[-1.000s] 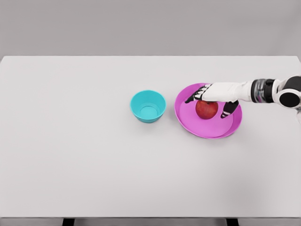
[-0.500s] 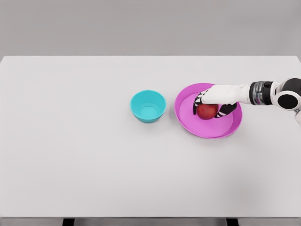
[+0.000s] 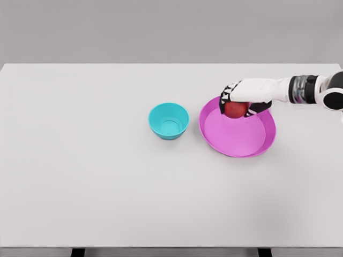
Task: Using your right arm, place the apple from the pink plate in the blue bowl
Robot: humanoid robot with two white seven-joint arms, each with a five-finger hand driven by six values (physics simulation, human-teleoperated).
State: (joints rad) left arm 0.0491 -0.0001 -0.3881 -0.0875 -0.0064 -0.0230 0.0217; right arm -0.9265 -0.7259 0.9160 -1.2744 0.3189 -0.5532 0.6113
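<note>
Apple (image 3: pixel 235 109) clamped in right hand (image 3: pixel 244 98) over pink plate's (image 3: pixel 241 144) far rim, blue bowl (image 3: pixel 169 121) apart leftward

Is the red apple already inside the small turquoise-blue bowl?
No, the round red apple is held in the white right hand over the far edge of the pink plate, and the small turquoise-blue bowl holds nothing.

- Single view, head cam: table (image 3: pixel 107 187) seen from above, tilted down, facing the far grey wall (image 3: pixel 161 27).
- Mid distance; whole tabletop framed, near edge incl.
</note>
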